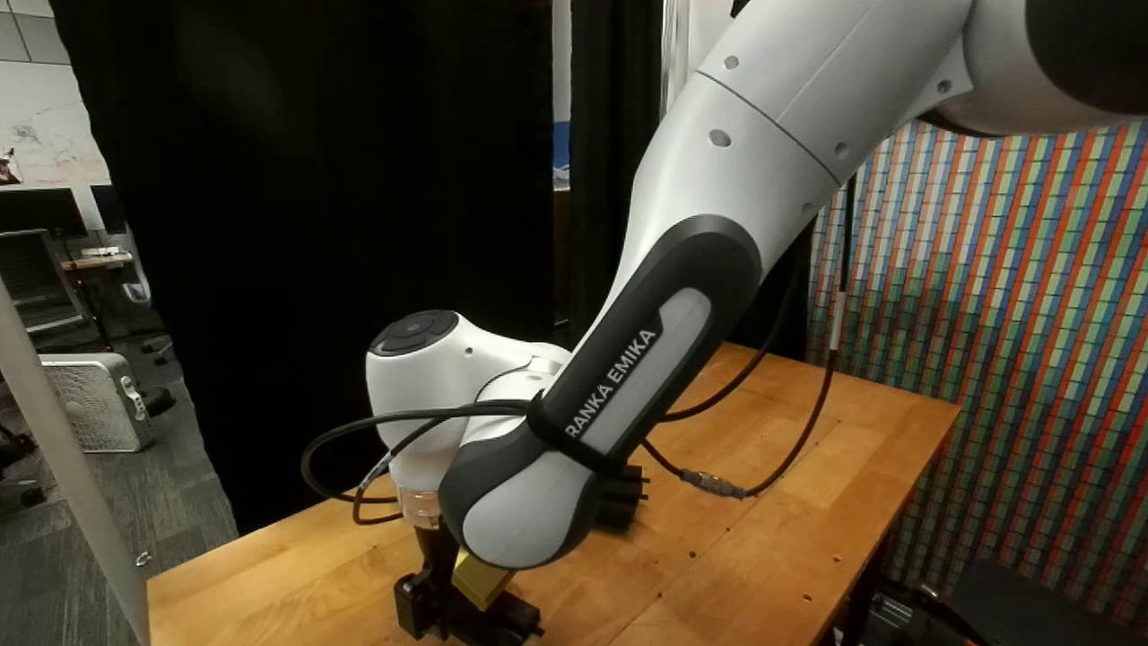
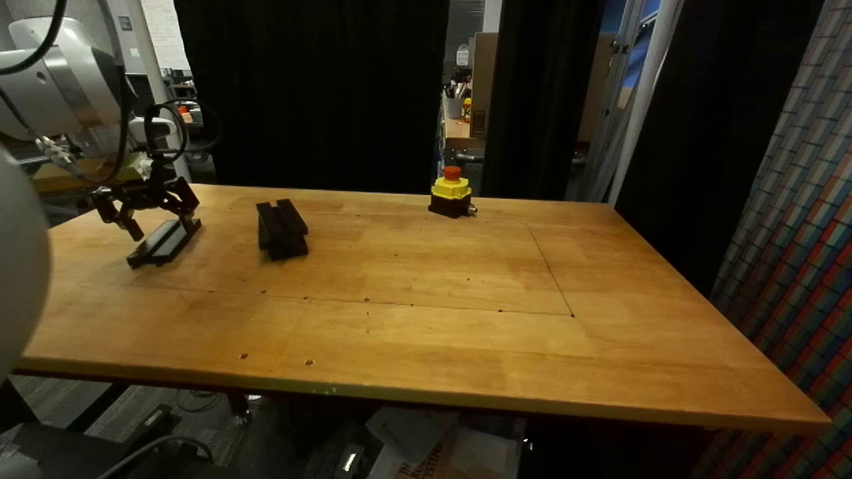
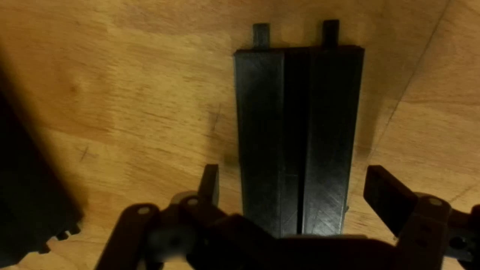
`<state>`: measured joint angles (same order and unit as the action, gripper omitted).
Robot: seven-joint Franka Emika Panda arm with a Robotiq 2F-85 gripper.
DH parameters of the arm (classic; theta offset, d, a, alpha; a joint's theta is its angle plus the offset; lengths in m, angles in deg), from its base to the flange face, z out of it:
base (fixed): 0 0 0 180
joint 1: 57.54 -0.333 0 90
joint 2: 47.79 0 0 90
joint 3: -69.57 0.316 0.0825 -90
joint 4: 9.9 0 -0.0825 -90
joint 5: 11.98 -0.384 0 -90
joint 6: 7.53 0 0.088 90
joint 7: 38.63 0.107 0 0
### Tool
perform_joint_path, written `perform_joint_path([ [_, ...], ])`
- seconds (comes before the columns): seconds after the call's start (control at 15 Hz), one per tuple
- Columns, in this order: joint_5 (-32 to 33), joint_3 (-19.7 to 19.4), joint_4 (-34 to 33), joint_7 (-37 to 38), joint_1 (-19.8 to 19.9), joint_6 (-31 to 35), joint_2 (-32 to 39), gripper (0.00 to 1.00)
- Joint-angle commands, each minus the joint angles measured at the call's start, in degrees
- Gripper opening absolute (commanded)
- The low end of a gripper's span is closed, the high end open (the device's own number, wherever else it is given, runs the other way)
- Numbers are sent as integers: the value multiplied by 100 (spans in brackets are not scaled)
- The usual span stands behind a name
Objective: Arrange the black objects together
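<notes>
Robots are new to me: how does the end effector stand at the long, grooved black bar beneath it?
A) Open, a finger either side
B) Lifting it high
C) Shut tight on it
A: in the wrist view, brown wooden tabletop shows between the bar and both fingers of the end effector.

My worktop [image 2: 432, 266] is smooth wood; the black bar [image 3: 294, 138] nearest my pincer [image 3: 292, 182] looks like scratched plastic; the far curtain [image 2: 319, 100], matt cloth.
</notes>
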<state>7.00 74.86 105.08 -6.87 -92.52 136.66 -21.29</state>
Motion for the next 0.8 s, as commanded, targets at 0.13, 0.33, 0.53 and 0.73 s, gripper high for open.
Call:
perform_joint_path([
  [0.13,29,-55,-32,-3,36,-42,-46,100],
  [0.33,-89,26,-28,-104,103,-91,-45,100],
  [0.53,-148,84,-2,-144,113,-61,-56,100],
  [0.73,-178,121,-17,-176,124,-59,-23,100],
])
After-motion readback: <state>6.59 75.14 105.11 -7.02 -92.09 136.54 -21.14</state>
